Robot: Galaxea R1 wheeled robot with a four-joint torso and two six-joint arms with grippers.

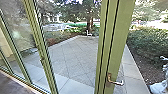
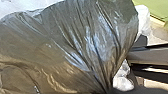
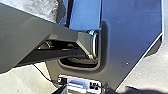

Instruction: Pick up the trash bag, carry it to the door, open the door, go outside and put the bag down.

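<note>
The dark, shiny trash bag (image 2: 75,47) shows large in the left wrist view, its plastic drawn into tight folds that converge low in that picture. At the gathered folds, my left gripper (image 2: 108,89) is shut on the bag. White crumpled plastic (image 2: 123,83) shows beside the folds. In the head view, the green-framed door (image 1: 113,42) stands close in front, right of the middle, with a metal lever handle (image 1: 115,81) low on it. Paving lies beyond, left of that frame.
Green-framed glass panels (image 1: 41,50) stand at the left. Outside is a paved yard (image 1: 75,56), with bushes (image 1: 150,43) along its right side and a small white object (image 1: 89,33) at its far end. A pale, lumpy object (image 1: 160,87) sits at the right edge.
</note>
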